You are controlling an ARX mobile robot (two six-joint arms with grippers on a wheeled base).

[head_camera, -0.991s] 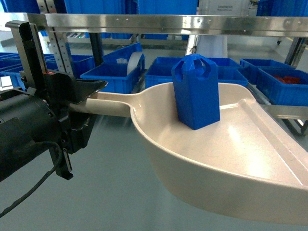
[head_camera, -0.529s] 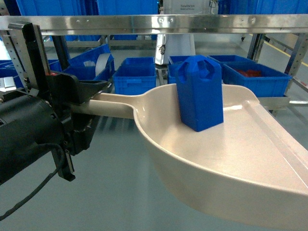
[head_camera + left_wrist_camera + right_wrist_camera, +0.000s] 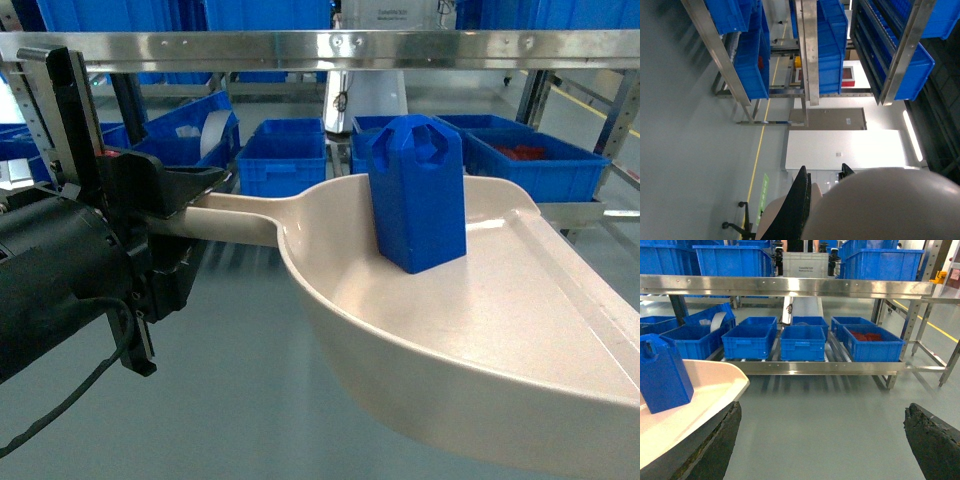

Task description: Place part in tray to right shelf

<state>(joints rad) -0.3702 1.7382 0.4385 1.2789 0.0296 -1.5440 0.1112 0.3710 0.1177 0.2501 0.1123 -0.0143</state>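
The left gripper (image 3: 185,205) is clenched on the long handle of the cream tray (image 3: 520,330), holding the scoop out level above the grey floor (image 3: 220,400). The part (image 3: 417,192) stands upright inside the tray, towards its back wall and near the handle end, its domed, pierced top rising above the rim. In the right wrist view the same part (image 3: 662,371) sits on the tray (image 3: 705,385) at the left edge, and the right gripper (image 3: 820,440) hangs with its two dark fingers (image 3: 935,442) spread wide apart, one of them under the tray's rim (whether it touches the underside cannot be told).

Ahead stands the right shelf (image 3: 790,286), its steel front rail with screws running across well above the part's top. Beneath the rail, blue crates (image 3: 802,342) sit side by side on the lower level; one on the right (image 3: 872,342) holds red pieces. A clear stretch of floor lies between tray and shelf. The left wrist view shows the tray's rounded underside (image 3: 880,205) and tilted racks.
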